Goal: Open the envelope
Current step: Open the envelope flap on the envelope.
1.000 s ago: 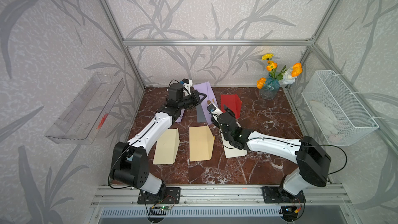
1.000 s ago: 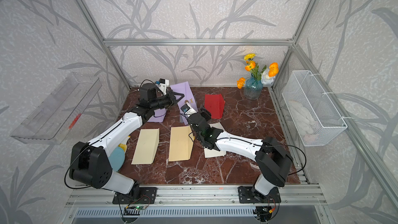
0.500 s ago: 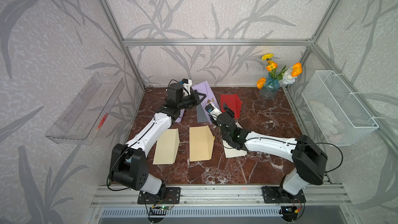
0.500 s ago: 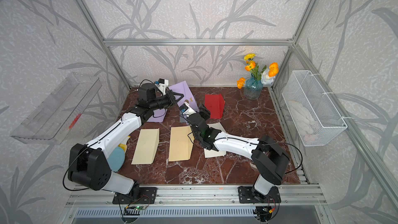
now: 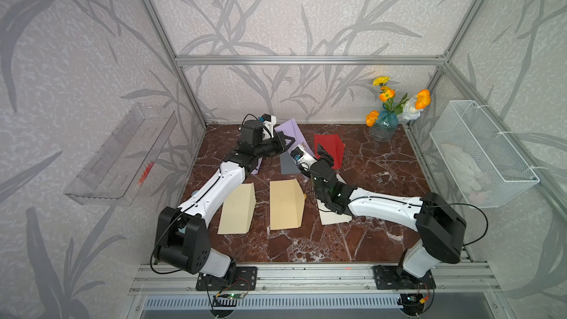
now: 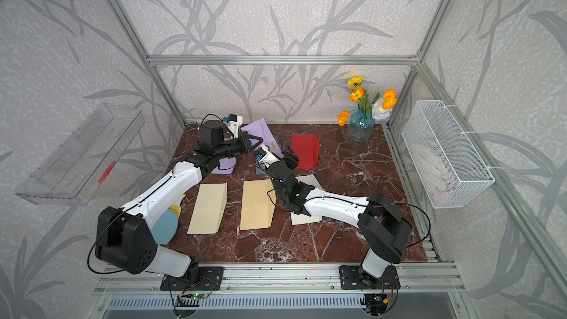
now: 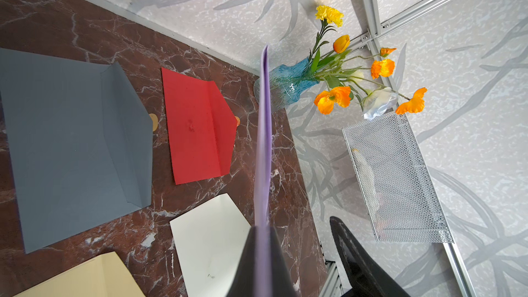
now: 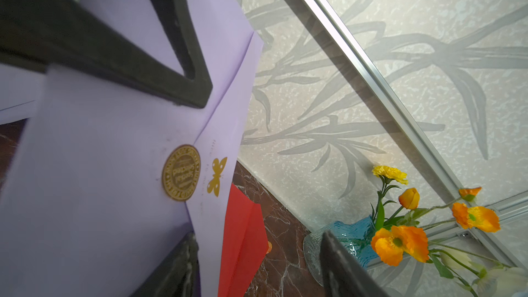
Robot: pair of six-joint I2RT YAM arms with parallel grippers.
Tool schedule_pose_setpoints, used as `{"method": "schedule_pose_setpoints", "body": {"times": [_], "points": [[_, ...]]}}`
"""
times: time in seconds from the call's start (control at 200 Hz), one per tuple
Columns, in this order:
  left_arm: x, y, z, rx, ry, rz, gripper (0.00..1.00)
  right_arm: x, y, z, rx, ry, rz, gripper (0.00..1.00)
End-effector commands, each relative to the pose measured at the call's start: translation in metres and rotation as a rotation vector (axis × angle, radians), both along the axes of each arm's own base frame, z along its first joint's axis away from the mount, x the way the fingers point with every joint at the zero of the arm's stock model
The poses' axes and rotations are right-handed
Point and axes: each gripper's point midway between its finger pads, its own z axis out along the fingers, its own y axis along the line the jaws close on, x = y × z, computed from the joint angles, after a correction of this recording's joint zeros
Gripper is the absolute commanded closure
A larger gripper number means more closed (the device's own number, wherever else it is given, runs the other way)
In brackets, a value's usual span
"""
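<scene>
Scanning from the left wall, I see a clear plastic shelf (image 5: 122, 161) mounted there, well apart from the work. Next is the left hand (image 5: 283, 142), clamped fully shut on the lavender envelope (image 5: 290, 128). It holds the envelope raised at a tilt over the back left of the bench (image 5: 368, 179). I cannot tell whether the envelope's lower end rests on the surface.

Through the left wrist camera the envelope shows edge-on, a thin pale-purple sliver running straight out from between the closed fingers (image 7: 248, 264). The right wrist camera shows its sealed face: smooth lilac paper with the pointed flap lying shut. The flap's tip is pinned under a round gold seal (image 8: 180, 177), and a small gold butterfly (image 8: 217, 176) is printed just beside it.

Two tan envelopes (image 5: 237, 210) (image 5: 285, 204) lie flat side by side at the front, and a grey envelope (image 5: 288, 164) lies behind them.

The right hand (image 5: 323, 154) sits just beside the lavender envelope, jaws wide apart and gripping nothing. The paper's edge passes close by one finger (image 8: 171, 270), and I cannot tell if they touch.

A red envelope (image 5: 329, 145) lies just past it, flap open. A white envelope (image 5: 329, 217) lies partly under the right arm. A blue glass vase (image 5: 383, 124) of orange and yellow flowers stands at the back right. A white wire basket (image 5: 478, 154) hangs on the right wall.
</scene>
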Motion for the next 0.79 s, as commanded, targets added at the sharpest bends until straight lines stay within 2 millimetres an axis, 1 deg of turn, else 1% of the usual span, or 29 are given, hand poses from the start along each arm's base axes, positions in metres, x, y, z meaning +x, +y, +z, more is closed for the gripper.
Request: {"method": "schedule_pose_setpoints", "body": {"times": [0.0, 0.55, 0.685, 0.79], "points": [[-0.0132, -0.0037, 0.0208, 0.013, -0.045, -0.038, 1.00, 0.0032, -0.0005, 0.0127, 0.034, -0.045, -0.023, 0.32], [-0.0161, -0.0053, 0.0215, 0.015, -0.052, -0.051, 1.00, 0.0040, 0.0011, 0.0167, 0.026, -0.054, -0.024, 0.32], [-0.0155, -0.0055, 0.0175, 0.022, -0.042, -0.053, 1.00, 0.0045, 0.0001, 0.0163, 0.021, -0.055, -0.031, 0.31], [-0.0162, -0.0067, 0.0183, 0.020, -0.044, -0.058, 1.00, 0.0050, -0.0004, 0.0161, 0.015, -0.055, -0.036, 0.31]]}}
